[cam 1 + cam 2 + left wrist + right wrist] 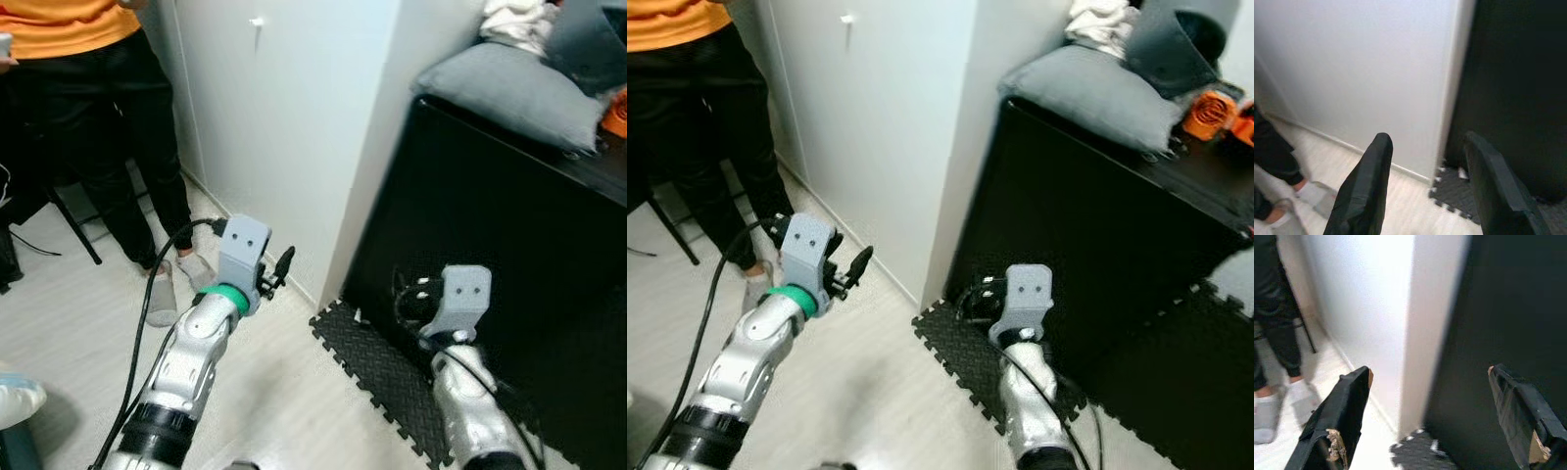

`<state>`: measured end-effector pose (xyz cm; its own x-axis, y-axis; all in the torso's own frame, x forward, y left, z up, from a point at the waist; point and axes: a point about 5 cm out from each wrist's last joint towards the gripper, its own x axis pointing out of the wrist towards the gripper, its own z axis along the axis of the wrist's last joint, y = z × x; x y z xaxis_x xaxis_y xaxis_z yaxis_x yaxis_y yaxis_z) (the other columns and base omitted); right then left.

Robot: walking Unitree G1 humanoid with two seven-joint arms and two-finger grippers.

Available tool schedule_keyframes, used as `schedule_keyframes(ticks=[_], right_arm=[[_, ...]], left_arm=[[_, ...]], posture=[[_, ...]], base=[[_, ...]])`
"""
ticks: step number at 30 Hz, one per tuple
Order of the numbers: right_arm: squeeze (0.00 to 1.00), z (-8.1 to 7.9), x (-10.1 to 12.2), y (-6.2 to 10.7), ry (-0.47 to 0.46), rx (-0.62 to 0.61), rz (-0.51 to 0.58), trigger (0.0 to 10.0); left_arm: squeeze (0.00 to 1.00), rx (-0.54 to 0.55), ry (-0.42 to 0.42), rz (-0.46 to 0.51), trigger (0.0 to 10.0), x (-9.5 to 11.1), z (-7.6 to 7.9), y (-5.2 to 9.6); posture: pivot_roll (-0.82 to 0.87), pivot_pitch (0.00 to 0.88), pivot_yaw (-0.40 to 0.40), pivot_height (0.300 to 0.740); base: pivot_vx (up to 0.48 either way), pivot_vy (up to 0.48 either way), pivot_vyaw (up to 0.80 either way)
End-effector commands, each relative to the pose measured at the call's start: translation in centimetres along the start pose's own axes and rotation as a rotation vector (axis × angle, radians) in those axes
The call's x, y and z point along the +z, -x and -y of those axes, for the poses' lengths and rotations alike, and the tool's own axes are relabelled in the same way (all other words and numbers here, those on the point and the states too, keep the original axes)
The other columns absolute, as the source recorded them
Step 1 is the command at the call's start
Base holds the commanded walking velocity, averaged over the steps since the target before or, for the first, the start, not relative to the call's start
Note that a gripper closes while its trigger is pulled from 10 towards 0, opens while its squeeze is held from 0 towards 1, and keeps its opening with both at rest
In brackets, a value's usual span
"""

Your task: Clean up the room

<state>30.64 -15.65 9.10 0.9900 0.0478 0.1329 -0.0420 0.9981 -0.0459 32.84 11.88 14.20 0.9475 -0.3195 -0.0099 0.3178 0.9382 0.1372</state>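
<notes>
My left gripper (282, 269) is held out over the pale wood floor (88, 333), facing a white wardrobe wall (284, 127). Its fingers (1364, 188) stand open with nothing between them. My right gripper (972, 297) hangs low in front of a black cabinet (1097, 235), above a black foam mat (960, 357). Its fingers (1344, 416) are spread wide and hold nothing. On the cabinet lie a grey cushion (1097, 88), a crumpled white cloth (1102, 20), a dark grey item (1176, 44) and an orange object (1205, 113).
A person in an orange top and black trousers (98, 137) stands at the left by the wall, in grey slippers (162, 294). A black chair leg (73, 225) slants beside them. A black cable (147, 313) runs along my left arm. A pale bundle (18, 399) lies at the far left.
</notes>
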Motion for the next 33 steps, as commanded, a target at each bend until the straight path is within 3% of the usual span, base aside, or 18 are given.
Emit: schedule_keyframes(ticks=[1,7,13,22,28,33], right_arm=[[0.00,0.7,-0.6,0.5,0.013,-0.019,-0.029,10.0],[0.00,0.1,-0.4,0.1,0.027,0.009,-0.022,10.0],[0.00,-2.3,1.8,-1.3,0.117,0.110,0.113,10.0],[0.00,-4.5,3.2,-3.0,0.096,0.144,0.148,10.0],[0.00,-4.6,3.1,-3.1,0.110,0.136,0.146,10.0],[0.00,-3.8,2.4,-2.7,0.127,0.100,0.121,10.0]], left_arm=[[0.00,-0.016,-0.004,-0.013,10.0,-0.4,0.6,0.1],[0.00,0.002,-0.013,-0.031,10.0,-1.0,0.1,0.5],[0.00,0.088,-0.067,-0.062,10.0,-2.3,-2.0,2.1],[0.00,0.141,-0.071,-0.068,10.0,-2.5,-3.0,2.5],[0.00,0.163,-0.069,-0.068,10.0,-2.4,-3.3,2.4],[0.00,0.166,-0.058,-0.076,10.0,-2.4,-3.6,2.4]], posture=[[0.01,0.110,0.011,0.726],[0.02,0.112,0.005,0.726],[0.06,0.115,-0.022,0.726],[0.07,0.109,-0.040,0.726],[0.07,0.107,-0.042,0.726],[0.06,0.101,-0.040,0.726]], base=[[0.420,0.000,0.00],[0.411,0.000,0.00],[0.397,0.000,0.00],[0.357,0.000,0.00],[0.051,0.000,0.00],[0.000,0.000,0.78]])
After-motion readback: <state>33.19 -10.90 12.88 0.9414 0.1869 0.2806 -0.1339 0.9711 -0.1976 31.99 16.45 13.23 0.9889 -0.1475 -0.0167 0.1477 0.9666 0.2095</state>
